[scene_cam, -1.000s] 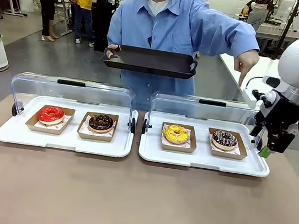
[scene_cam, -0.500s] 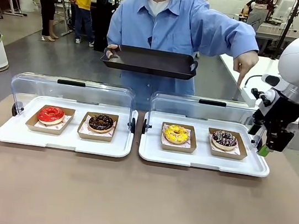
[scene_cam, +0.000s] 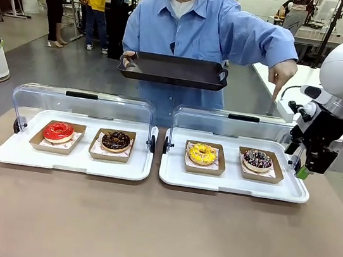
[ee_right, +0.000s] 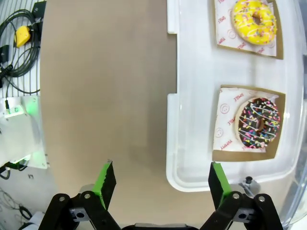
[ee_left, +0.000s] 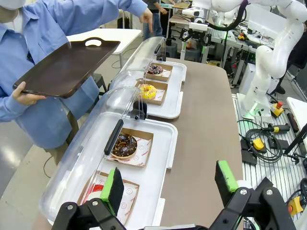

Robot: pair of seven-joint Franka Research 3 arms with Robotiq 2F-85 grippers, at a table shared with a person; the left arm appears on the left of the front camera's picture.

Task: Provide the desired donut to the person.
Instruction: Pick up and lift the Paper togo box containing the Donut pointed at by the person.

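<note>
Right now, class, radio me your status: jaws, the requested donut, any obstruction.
Left jaws open, empty. Right jaws open, empty, beside right-hand white tray. Person's hand points down toward sprinkled chocolate donut, rightmost. Lid raised; nothing covers it.

Four donuts: one red donut (scene_cam: 59,130), one chocolate donut (scene_cam: 116,140), one yellow donut (scene_cam: 202,152), one sprinkled dark donut (scene_cam: 257,158). Four cardboard boats (scene_cam: 35,143). Two white display trays, at 9 o'clock (scene_cam: 11,156) and 3 o'clock (scene_cam: 233,187). Two clear lids (scene_cam: 41,97). One black serving tray (scene_cam: 173,69). One person (scene_cam: 198,30) holding the tray.
</note>
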